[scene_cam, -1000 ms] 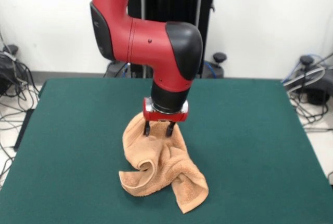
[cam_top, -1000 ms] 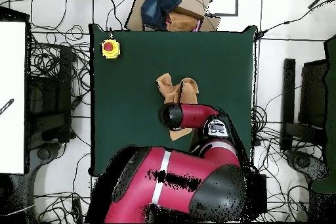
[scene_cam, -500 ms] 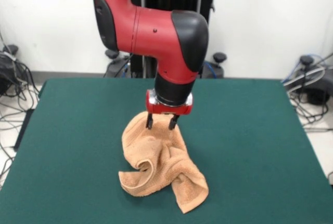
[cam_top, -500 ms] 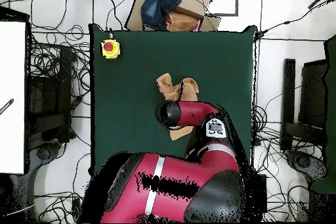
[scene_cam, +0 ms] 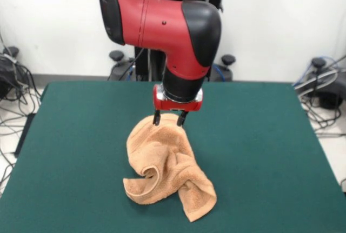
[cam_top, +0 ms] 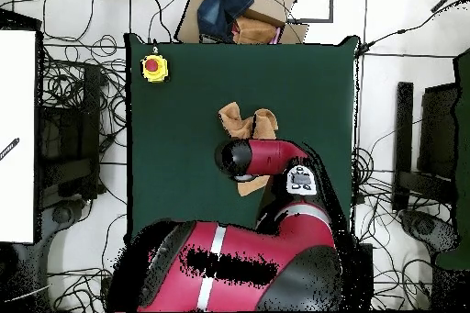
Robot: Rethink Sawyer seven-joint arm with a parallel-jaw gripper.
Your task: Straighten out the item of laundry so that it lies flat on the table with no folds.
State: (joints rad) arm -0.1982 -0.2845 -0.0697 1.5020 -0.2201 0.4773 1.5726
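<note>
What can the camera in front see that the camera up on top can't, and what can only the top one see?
Only the front view shows the black claw, its two fingers apart just above the crumpled peach-orange terry towel. Only the overhead view shows the yellow box with a red button at a table corner; there the red arm hides the claw. Both show the towel bunched up on the dark green felt table.
</note>
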